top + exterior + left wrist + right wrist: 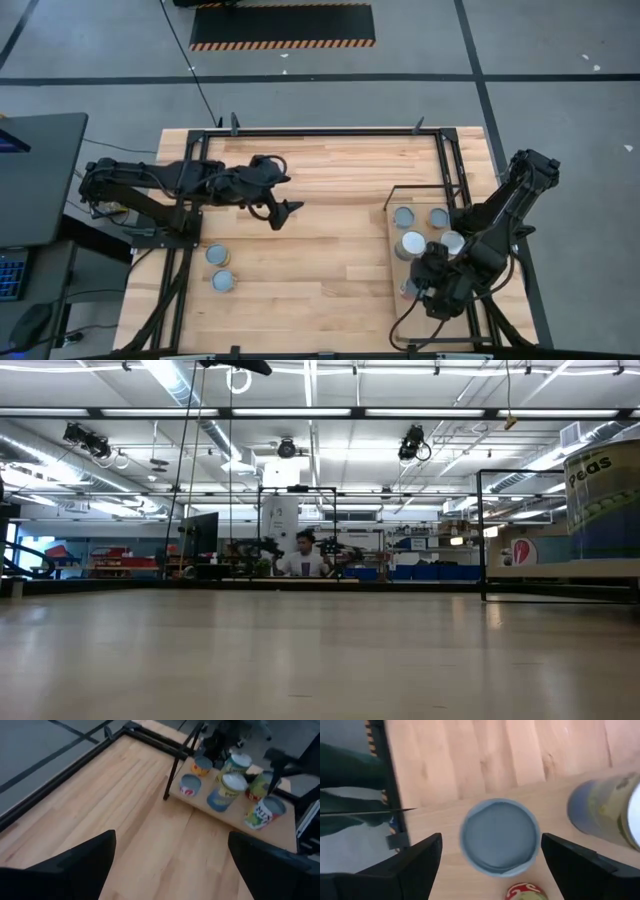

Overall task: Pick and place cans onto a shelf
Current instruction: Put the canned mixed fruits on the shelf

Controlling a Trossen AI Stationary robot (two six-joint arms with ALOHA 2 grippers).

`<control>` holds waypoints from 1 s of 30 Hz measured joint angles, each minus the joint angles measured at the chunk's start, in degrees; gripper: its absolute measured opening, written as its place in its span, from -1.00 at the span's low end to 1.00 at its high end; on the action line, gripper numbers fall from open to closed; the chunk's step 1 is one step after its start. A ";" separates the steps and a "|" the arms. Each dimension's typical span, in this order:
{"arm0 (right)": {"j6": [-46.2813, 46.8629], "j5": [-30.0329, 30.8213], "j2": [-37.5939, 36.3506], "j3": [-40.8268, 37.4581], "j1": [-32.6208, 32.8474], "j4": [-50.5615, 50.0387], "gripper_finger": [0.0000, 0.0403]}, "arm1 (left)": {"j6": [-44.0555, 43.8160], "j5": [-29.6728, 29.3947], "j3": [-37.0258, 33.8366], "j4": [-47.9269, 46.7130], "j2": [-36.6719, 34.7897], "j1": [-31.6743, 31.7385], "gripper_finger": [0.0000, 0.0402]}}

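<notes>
Right gripper (490,857) poised, fingers spread, directly above a can (500,836) at the shelf's (395,270) near end.

Six cans crowd the shelf on the table's (320,280) right; two more (217,254) stand near left. Farther back, left gripper (278,200) hangs open over mid-table, empty.

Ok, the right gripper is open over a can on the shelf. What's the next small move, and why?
Probably lift the right gripper straight up. Its fingers stand wide on either side of the can, which sits upright on the shelf and looks released. Two cans wait on the table by the open left gripper, which hangs over the table.
</notes>
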 joint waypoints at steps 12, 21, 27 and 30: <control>-11.87 -7.29 0.11 0.69 1.00 11.16 0.62 | -8.57 5.34 0.00 -12.21 0.63 -7.46 0.95; -10.78 -10.48 0.13 -4.98 0.70 15.99 0.27 | -11.17 2.33 0.02 -12.60 0.55 -9.69 0.95; -9.13 -10.51 0.13 -6.32 0.42 16.08 0.21 | -11.11 2.33 0.02 -12.79 0.55 -9.56 0.95; -7.93 -10.36 0.15 -6.79 0.42 15.94 0.21 | -11.09 2.33 0.02 -12.98 0.55 -9.56 0.95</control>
